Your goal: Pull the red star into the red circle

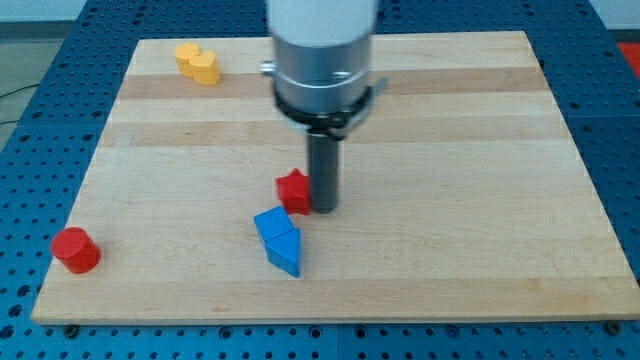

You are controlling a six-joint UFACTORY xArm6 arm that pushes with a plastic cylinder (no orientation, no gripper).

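Observation:
The red star (293,190) lies near the middle of the wooden board (450,150), partly hidden on its right side by the rod. My tip (324,208) touches the star's right edge. The red circle (75,249), a short red cylinder, stands near the board's bottom left corner, far to the left of the star and a little lower in the view.
A blue block (279,240) of angular shape lies just below the red star, towards the view's bottom. A yellow heart-like block (197,62) sits near the board's top left. The arm's white and silver body (322,50) hangs above the board's middle.

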